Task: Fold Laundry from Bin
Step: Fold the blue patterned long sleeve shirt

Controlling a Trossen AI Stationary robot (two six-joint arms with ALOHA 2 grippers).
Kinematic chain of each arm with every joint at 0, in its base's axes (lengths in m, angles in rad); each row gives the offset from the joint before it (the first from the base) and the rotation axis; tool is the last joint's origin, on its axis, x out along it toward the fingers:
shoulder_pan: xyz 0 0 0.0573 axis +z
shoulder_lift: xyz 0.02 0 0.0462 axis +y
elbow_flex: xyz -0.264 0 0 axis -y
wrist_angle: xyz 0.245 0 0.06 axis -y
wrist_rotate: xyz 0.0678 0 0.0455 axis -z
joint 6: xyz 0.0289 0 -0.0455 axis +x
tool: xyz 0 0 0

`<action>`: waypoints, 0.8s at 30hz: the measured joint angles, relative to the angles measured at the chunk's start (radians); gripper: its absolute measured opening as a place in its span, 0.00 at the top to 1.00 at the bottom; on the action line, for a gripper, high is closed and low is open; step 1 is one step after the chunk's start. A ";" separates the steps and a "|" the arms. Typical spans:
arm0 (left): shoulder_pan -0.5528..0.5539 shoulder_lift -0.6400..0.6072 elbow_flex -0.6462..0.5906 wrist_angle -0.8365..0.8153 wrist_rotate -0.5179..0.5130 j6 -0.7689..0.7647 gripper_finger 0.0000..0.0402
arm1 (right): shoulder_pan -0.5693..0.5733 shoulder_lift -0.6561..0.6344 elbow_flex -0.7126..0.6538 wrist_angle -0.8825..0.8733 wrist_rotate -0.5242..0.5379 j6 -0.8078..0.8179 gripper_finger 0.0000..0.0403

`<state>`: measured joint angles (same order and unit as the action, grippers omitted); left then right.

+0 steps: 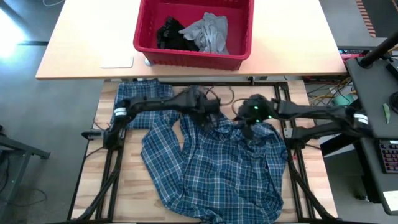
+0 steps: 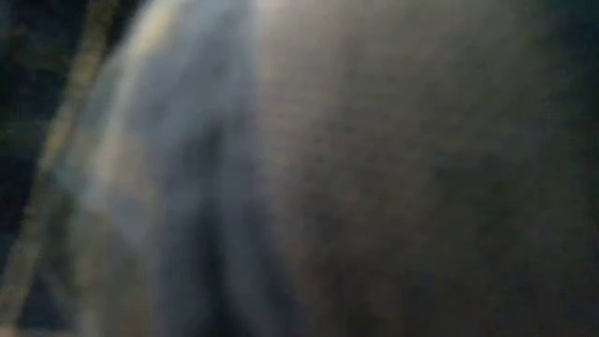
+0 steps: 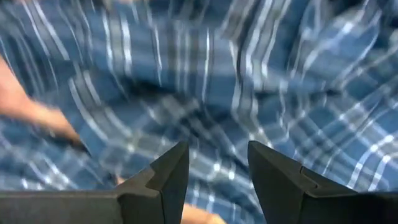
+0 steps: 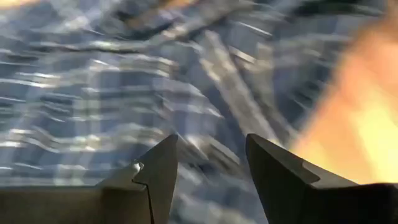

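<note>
The blue-and-white plaid shirt (image 1: 217,162) lies spread and rumpled over the near wooden table, one part reaching to the far left corner (image 1: 140,102). My left gripper (image 3: 217,149) hangs open over the shirt's far middle (image 1: 208,114). Beside it, my right gripper (image 4: 211,140) is open over the shirt's far right part (image 1: 247,129). Neither has cloth between its fingers. The red bin (image 1: 193,59) stands on the far table, holding a light grey T-shirt (image 1: 211,31) and a small black garment (image 1: 171,34). Blurred cloth fills the low view.
A flat white object (image 1: 117,60) lies left of the bin on the far table. Cables (image 1: 317,93) run at the far right. A dark desk (image 1: 379,112) stands past the table's right edge. Bare wood (image 1: 124,180) shows left of the shirt.
</note>
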<state>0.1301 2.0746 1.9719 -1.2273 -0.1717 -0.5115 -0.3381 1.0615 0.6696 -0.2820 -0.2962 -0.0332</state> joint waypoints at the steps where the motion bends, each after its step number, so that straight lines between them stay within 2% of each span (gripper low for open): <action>1: -0.011 -0.017 -0.039 0.008 0.000 -0.027 0.63 | -0.001 0.040 0.009 0.032 -0.047 -0.011 0.55; 3: -0.026 -0.056 -0.123 0.020 0.005 -0.084 0.63 | 0.014 0.114 0.042 0.051 -0.092 -0.042 0.55; 7: -0.040 -0.127 -0.322 0.146 0.039 -0.163 0.63 | 0.071 0.217 0.090 -0.002 -0.083 -0.125 0.54; 8: -0.040 -0.140 -0.369 0.202 0.046 -0.169 0.63 | 0.089 0.234 0.099 0.002 -0.052 -0.138 0.54; 12: -0.040 -0.168 -0.522 0.408 0.078 -0.180 0.63 | 0.135 0.311 0.144 0.014 0.208 -0.116 0.54; 14: -0.043 -0.160 -0.580 0.462 0.080 -0.180 0.64 | 0.133 0.356 0.166 0.010 0.230 -0.104 0.56; 16: -0.046 -0.143 -0.629 0.497 0.089 -0.182 0.65 | 0.127 0.396 0.182 -0.001 0.231 -0.097 0.62; 19: -0.053 -0.120 -0.692 0.517 0.115 -0.189 0.67 | 0.105 0.438 0.198 -0.057 0.278 -0.107 0.76; 22: -0.062 -0.109 -0.734 0.533 0.150 -0.215 0.69 | 0.053 0.426 0.237 -0.151 0.423 -0.164 0.93; 24: -0.067 -0.094 -0.754 0.537 0.184 -0.240 0.71 | -0.010 0.391 0.256 -0.211 0.510 -0.208 0.96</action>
<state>0.0626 1.9801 1.2182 -0.6905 0.0119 -0.7518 -0.3483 1.4521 0.9253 -0.4927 0.2142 -0.2414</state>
